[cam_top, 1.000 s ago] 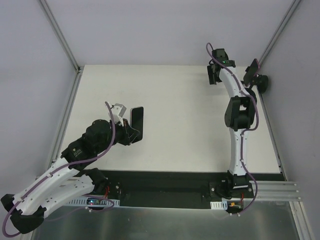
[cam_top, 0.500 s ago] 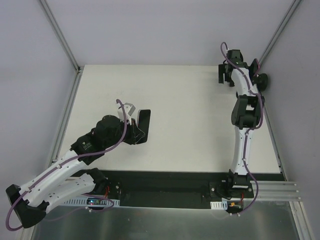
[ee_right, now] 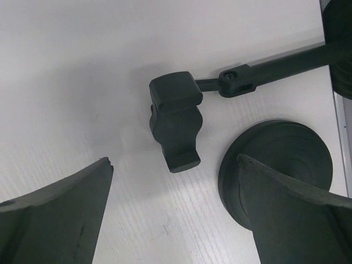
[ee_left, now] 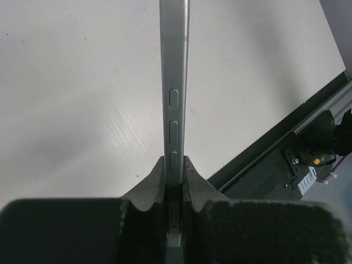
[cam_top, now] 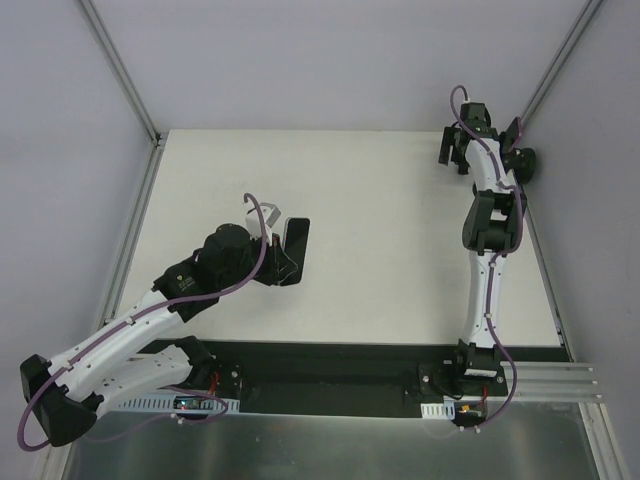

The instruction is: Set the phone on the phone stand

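Phone [cam_top: 293, 240] was in your left gripper [cam_top: 277, 262], over the left half of the table [cam_top: 380, 200], a bit nearer the near edge than the far edge. The jaws were shut tight on one end of it, one finger on each flat face. In the left wrist view you saw the phone [ee_left: 175, 82] from its thin side, sticking straight out from the left gripper [ee_left: 174, 165], with three small side buttons [ee_left: 174, 131] in a row. The phone hung well clear of the table.

Your right gripper [cam_top: 452, 152] was way over at the far right corner. Its jaws were wide open and held nothing. The phone stand [cam_top: 522, 162] sat in that same corner, close by the right edge. In the right wrist view you saw its round base [ee_right: 269, 154] flat on the table, a thin arm [ee_right: 275, 67], and a chunky clamp head [ee_right: 175, 118] at the arm's tip. The clamp head showed between the two open fingers [ee_right: 60, 209] of the right gripper [ee_right: 175, 165]. The phone and the phone stand were well apart.
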